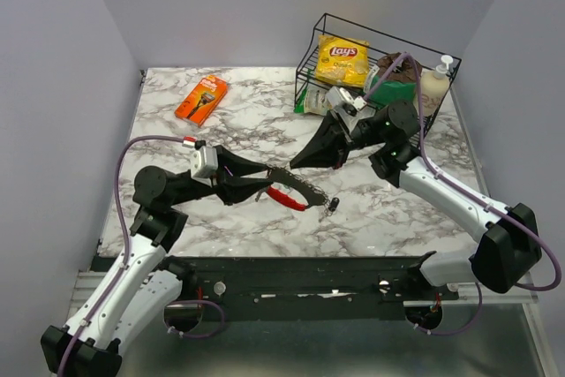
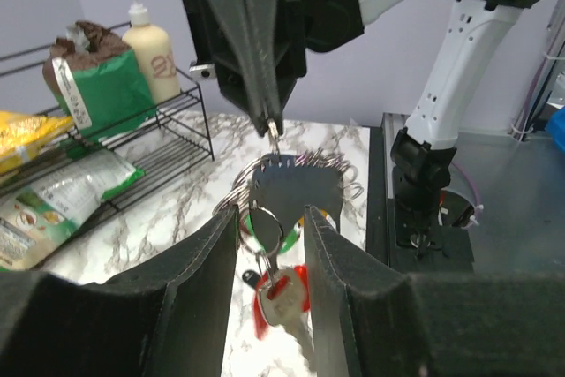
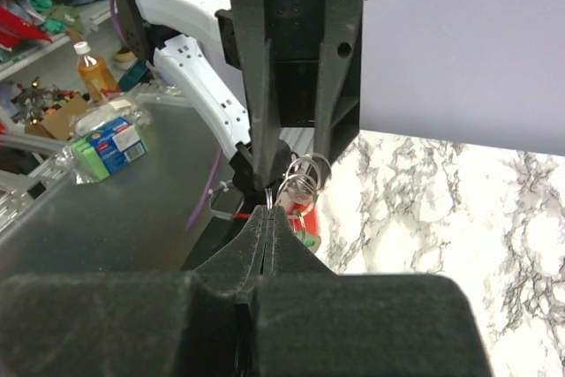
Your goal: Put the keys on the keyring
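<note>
The keyring (image 1: 290,199) has a grey toothed body and a red curved side, and hangs high over the marble between both grippers. In the left wrist view its grey body (image 2: 296,184) hangs just past my left gripper (image 2: 271,218), whose jaws stand apart. A silver-headed key (image 2: 281,296) dangles in that gap on a small ring, with a green head (image 2: 261,223) behind it. A small black thing shows at the keyring's right end. My right gripper (image 3: 269,211) is shut on a thin split ring (image 3: 288,184) at the top of the bunch, and reaches in level from the right.
A black wire rack (image 1: 388,50) at the back right holds a yellow Lay's bag (image 1: 342,57), a green pack (image 1: 395,90) and a lotion bottle (image 1: 433,86). An orange razor pack (image 1: 201,99) lies at the back left. The table's front rail (image 1: 291,275) runs below.
</note>
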{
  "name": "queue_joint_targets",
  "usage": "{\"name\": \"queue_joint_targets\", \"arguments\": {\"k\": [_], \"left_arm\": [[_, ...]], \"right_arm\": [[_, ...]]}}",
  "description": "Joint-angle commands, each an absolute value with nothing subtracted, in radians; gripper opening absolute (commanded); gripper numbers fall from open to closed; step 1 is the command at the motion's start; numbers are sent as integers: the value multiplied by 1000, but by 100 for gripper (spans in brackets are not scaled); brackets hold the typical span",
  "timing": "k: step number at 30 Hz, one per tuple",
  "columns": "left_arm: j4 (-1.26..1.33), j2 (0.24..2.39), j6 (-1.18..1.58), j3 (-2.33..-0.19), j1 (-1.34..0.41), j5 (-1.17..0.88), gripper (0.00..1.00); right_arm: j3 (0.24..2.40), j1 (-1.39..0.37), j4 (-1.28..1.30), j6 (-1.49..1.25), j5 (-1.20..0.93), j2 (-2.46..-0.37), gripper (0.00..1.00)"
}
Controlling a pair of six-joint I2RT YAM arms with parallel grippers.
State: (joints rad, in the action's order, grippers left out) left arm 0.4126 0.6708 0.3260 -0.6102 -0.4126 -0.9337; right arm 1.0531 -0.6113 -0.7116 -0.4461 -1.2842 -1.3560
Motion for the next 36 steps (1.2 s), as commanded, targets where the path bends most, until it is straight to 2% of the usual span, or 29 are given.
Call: {"name": "queue_joint_targets", "arguments": {"k": [1, 15, 36], "left_arm": [[472, 653, 360, -663, -411, -991, 44], [327, 609, 275, -712, -413, -916, 40], [452, 732, 342, -638, -414, -954, 37]], "right_arm": [[1040, -611, -816, -497, -1229, -1358, 1], [1029, -611, -833, -509, -1216, -1373, 1], [1026, -611, -836, -515, -1227, -1428, 1]]}}
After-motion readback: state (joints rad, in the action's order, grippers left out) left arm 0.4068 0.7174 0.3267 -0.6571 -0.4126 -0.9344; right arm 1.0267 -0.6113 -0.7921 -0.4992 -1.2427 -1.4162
